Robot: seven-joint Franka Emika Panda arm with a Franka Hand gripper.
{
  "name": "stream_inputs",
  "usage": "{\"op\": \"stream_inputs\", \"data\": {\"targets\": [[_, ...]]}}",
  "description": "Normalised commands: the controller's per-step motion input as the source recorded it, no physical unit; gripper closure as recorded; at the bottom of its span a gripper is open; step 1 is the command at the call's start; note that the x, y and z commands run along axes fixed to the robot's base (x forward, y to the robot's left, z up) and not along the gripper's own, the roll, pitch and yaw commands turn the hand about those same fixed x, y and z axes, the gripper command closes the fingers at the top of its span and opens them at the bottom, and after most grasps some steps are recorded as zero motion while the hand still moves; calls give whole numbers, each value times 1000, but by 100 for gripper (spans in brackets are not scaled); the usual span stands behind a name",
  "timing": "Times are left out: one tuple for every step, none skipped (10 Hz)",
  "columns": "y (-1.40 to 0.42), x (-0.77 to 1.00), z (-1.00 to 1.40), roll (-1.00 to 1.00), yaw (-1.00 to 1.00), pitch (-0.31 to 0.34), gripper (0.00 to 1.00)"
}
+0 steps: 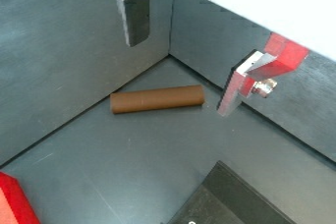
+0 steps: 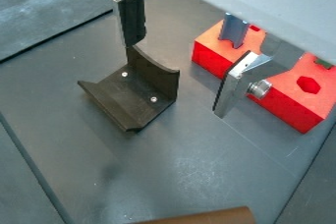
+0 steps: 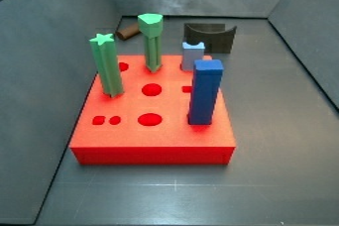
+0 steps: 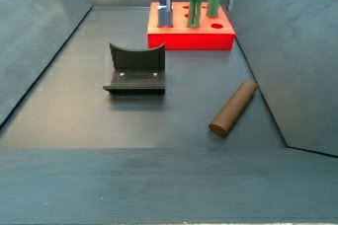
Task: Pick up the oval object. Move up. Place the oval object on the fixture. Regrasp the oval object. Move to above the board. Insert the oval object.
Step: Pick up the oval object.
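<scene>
The oval object (image 4: 234, 108) lies flat on the floor at right of centre in a side view, near the wall, so the gripper (image 1: 184, 56), spread wide and empty, may roll it aside or scrape that wall.

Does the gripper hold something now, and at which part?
Nothing: the gripper is open and empty above the floor; the oval object lies flat there.
</scene>
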Motion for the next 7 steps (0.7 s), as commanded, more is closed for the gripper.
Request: {"op": "stream_inputs", "data": {"targets": [[0, -43, 0, -6, -14, -27, 0], [-49, 20, 0, 26, -40, 46, 0], [86, 11, 0, 0, 49, 0, 0], [251, -397, -60, -60, -540, -4, 0], [97, -589, -200, -110, -614, -24, 0], [89, -606, -263, -161, -586, -37, 0], [160, -703, -409, -219, -489, -7, 0]]}}
